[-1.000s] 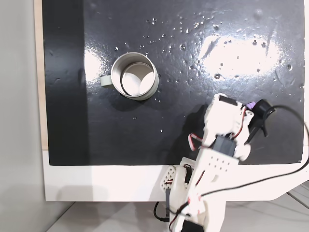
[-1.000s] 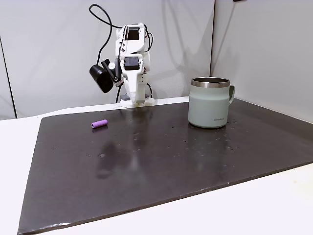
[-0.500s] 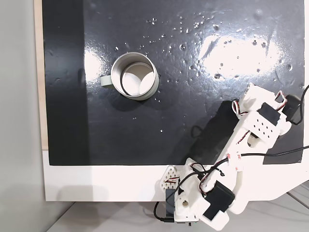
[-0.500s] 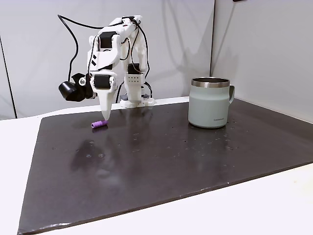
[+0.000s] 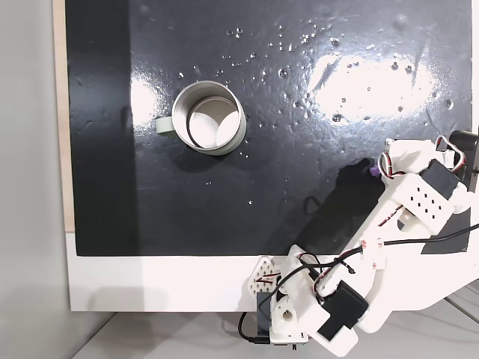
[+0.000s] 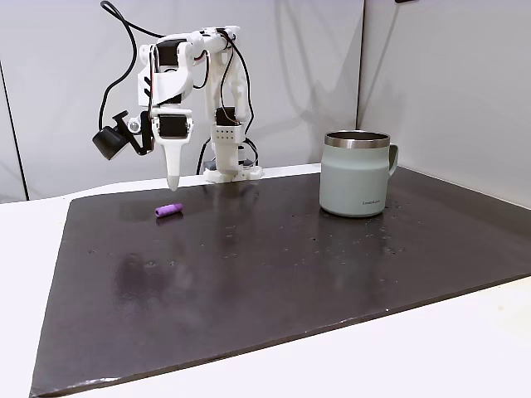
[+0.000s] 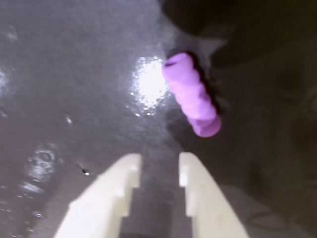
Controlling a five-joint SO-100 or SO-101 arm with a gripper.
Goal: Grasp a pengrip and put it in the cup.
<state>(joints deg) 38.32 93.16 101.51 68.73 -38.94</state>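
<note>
Top-down fixed view. Black mat (image 5: pixel 224 209) on a white table (image 5: pixel 165 284), its surface glossy with glare patches and small specks. Cup (image 5: pixel 209 117): upright on the mat, mouth open to the camera, whitish inside, small handle pointing to the view's left. Pengrip (image 5: pixel 394 171): a small purple sliver at the edge of the white arm (image 5: pixel 404 217), near the mat's right side, well apart from the cup; most of it is covered by the arm, so its long axis cannot be read here. The gripper itself is under the arm's body, and the arm is cut off by the right edge.

Side fixed view. Cup (image 6: pixel 358 174): pale grey-green body with a metal rim, handle turned to the view's right and partly behind the body. Pengrip (image 6: pixel 168 210): lying flat on the mat, long axis roughly left to right in this view. Gripper (image 6: pixel 173 182): pointing straight down, hanging above the pengrip, tip clear of it and of the mat. From this side the fingers overlap, so their gap is not readable.

Wrist view. Pengrip (image 7: pixel 192 93): ribbed purple tube, blurred, lying on the mat with its long axis running from upper left to lower right. Gripper (image 7: pixel 157 170): two pale fingers entering from the bottom edge, a narrow gap between them, nothing held; the pengrip sits ahead of them and slightly right, not touching.
</note>
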